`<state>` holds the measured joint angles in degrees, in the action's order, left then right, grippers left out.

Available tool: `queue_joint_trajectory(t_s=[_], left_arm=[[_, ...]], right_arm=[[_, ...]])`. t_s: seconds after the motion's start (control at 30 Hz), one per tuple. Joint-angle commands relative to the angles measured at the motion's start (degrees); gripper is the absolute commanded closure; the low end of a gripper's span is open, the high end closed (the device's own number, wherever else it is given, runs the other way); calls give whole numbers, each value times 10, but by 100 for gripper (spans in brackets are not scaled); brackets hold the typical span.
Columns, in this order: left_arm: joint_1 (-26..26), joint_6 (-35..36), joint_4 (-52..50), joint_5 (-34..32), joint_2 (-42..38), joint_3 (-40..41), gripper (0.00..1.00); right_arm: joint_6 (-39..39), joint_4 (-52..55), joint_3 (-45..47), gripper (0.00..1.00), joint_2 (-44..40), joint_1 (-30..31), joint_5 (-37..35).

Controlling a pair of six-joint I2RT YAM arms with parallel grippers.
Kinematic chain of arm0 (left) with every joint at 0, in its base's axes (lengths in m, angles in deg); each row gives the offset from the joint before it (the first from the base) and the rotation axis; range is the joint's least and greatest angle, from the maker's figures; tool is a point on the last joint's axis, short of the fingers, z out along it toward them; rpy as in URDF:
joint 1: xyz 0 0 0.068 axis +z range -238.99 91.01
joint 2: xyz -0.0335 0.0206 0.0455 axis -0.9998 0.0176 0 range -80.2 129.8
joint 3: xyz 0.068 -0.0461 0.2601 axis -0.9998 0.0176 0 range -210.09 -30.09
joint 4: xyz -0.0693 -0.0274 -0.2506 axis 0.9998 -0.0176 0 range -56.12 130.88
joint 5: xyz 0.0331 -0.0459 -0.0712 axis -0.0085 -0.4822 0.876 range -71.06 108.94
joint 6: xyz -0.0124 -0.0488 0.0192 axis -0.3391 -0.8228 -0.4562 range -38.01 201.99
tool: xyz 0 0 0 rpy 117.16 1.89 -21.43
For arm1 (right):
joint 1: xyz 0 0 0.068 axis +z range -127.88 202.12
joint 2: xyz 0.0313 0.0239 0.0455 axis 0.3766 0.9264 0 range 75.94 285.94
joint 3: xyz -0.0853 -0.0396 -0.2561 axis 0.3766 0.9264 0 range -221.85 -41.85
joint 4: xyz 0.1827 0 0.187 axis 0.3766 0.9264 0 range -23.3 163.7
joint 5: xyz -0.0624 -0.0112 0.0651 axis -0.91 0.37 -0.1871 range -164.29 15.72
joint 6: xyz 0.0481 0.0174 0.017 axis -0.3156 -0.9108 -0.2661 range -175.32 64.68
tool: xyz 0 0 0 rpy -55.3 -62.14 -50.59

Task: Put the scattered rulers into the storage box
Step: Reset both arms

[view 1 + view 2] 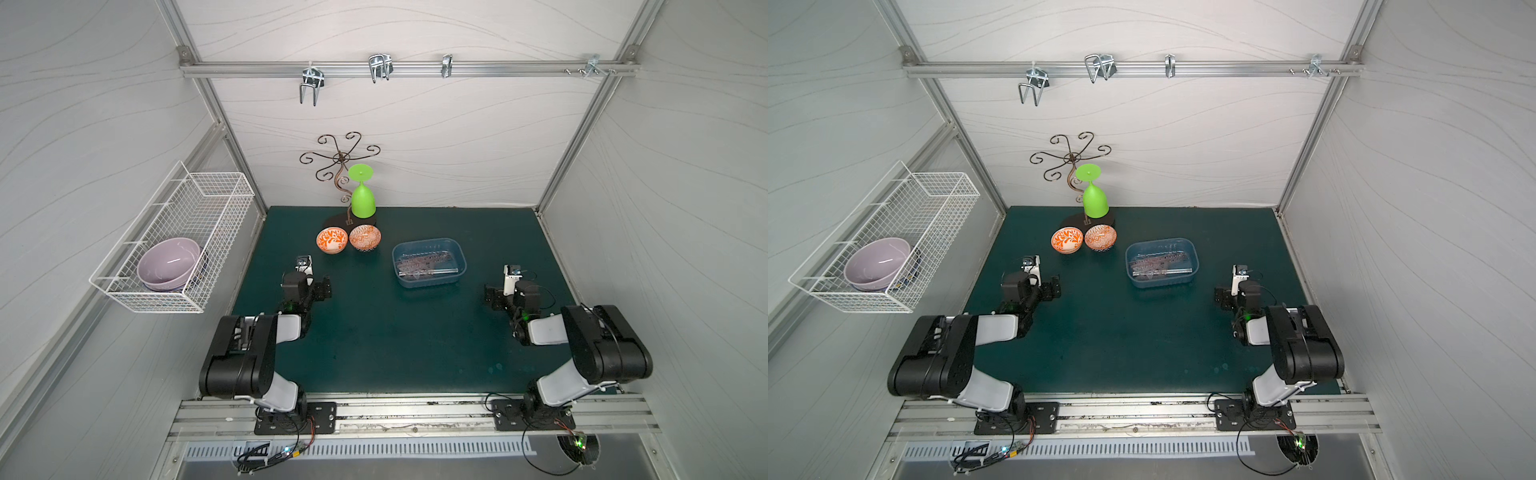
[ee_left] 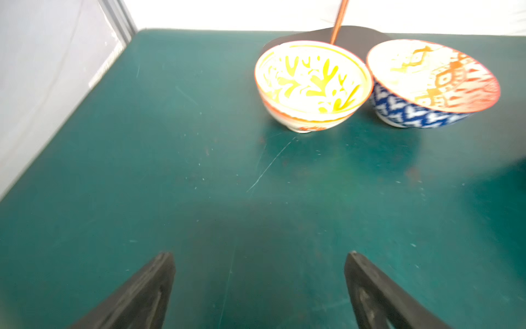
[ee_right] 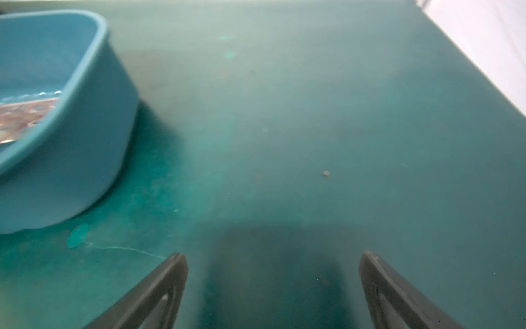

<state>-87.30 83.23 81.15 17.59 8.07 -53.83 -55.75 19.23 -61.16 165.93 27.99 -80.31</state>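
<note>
The blue storage box (image 1: 428,240) (image 1: 1192,253) sits on the green mat right of centre. Several transparent rulers (image 1: 424,265) (image 1: 1158,266) lie piled inside it, and I see rulers nowhere else. In the right wrist view the box wall (image 3: 71,142) is off to one side, with the rulers (image 3: 25,111) showing over its rim. My left gripper (image 1: 322,289) (image 1: 1054,286) (image 2: 259,253) is low over the bare mat, left of the box, open and holding nothing. To the right of the box, my right gripper (image 1: 492,297) (image 1: 1223,298) (image 3: 273,254) is also open over bare mat.
Two orange patterned bowls (image 1: 332,240) (image 1: 365,237) (image 2: 310,82) stand side by side behind the left gripper. A green goblet (image 1: 363,199) hangs upside down on a metal stand behind them. A white wire basket (image 1: 208,195) holding a lilac bowl hangs on the left wall.
</note>
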Motion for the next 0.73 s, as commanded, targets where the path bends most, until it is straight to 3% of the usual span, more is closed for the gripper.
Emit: queue_joint_trajectory(t_s=[0.0,0.07,0.1,0.37,0.47,0.7], left_arm=[[14,-32,67,13,18,-15,1],[14,-32,45,12,14,-23,0],[14,-32,53,11,18,-22,0],[14,-32,48,11,15,-22,0],[14,-31,48,11,15,-22,0],[11,-29,58,6,8,-13,0]], right_arm=[[-10,41,-65,1,-2,-3,-3],[-15,10,-65,1,16,-20,22],[-18,49,-75,1,7,-20,20],[-1,25,-60,1,-3,1,-10],[28,67,-98,1,25,2,60],[16,39,-70,1,0,-15,84]])
